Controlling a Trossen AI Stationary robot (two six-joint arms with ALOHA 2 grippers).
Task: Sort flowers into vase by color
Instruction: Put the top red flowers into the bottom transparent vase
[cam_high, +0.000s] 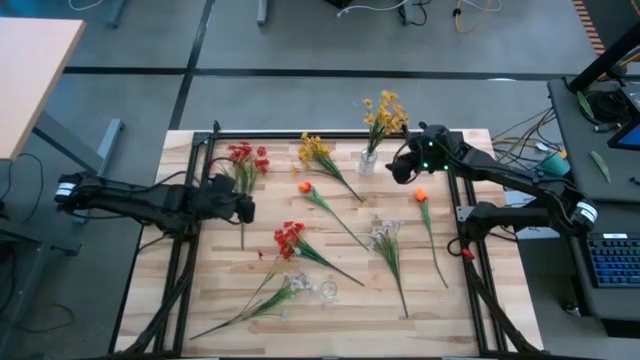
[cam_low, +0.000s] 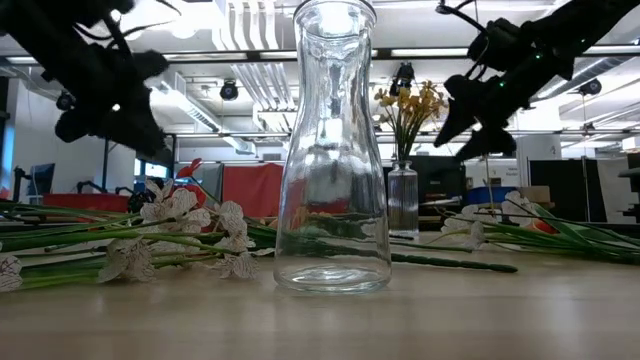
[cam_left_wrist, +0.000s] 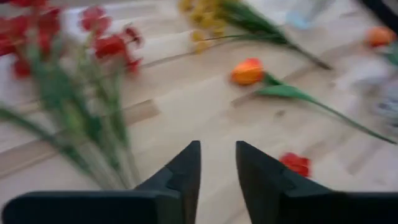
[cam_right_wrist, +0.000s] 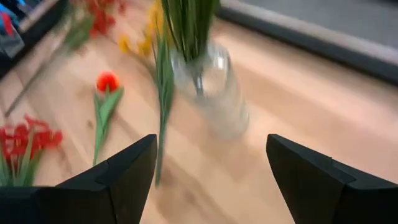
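Flowers lie scattered on the wooden table: a red spray (cam_high: 245, 160), a yellow spray (cam_high: 315, 152), two orange tulips (cam_high: 305, 187) (cam_high: 420, 196), another red spray (cam_high: 290, 238) and white sprays (cam_high: 385, 238) (cam_high: 290, 285). Yellow flowers (cam_high: 385, 112) stand with their stems in a small glass vase (cam_high: 369, 160) at the far side. An empty glass vase (cam_low: 333, 150) stands near the front edge. My left gripper (cam_high: 243, 210) hovers beside the red spray's stems (cam_left_wrist: 93, 124), slightly open and with nothing between its fingers. My right gripper (cam_high: 398, 168) is partly open just right of the small vase (cam_right_wrist: 214, 93), holding nothing.
A black metal frame (cam_high: 200, 150) borders the table on its left, far and right sides. A desk with a keyboard (cam_high: 610, 255) stands off the table's right edge. Bare wood lies between the flowers in the table's middle and along the near edge.
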